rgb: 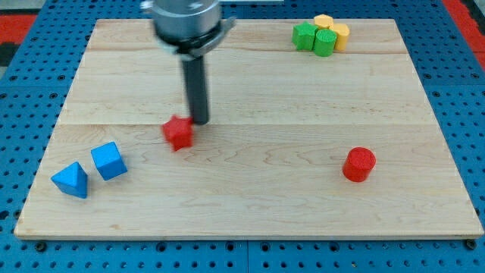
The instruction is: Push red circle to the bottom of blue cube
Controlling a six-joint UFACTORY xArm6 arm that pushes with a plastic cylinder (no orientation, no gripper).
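The red circle, a short red cylinder, stands at the view's lower right on the wooden board. The blue cube sits at the lower left, with a blue triangle block touching or nearly touching its left side. My tip is near the board's middle left, just at the upper right of a red star-shaped block. The tip is far to the left of the red circle and up to the right of the blue cube.
A cluster of two green blocks and two yellow blocks sits at the view's top right. The board's edges drop to a blue pegboard surround.
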